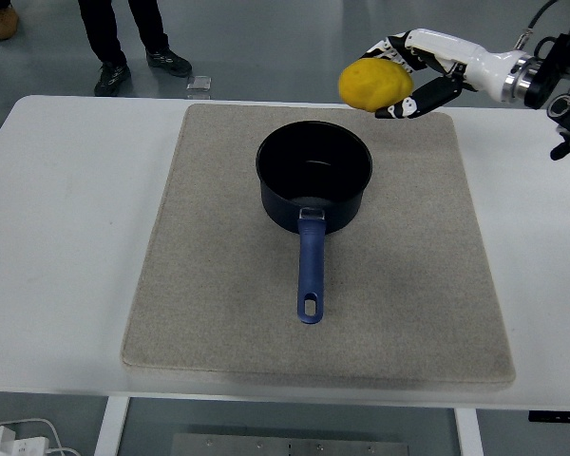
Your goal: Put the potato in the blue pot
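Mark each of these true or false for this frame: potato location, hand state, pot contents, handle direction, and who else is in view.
1. The right hand holds the potato in the air. True.
2. The potato already lies in the pot. False: the pot looks empty, and the potato is up beyond its far right rim.
3. The pot's handle points to the table's near edge. True.
4. The pot stands on the bare table. False: it stands on a grey mat.
5. The left hand rests by the pot. False: it is out of view.
6. A person's legs show at the top left. True.
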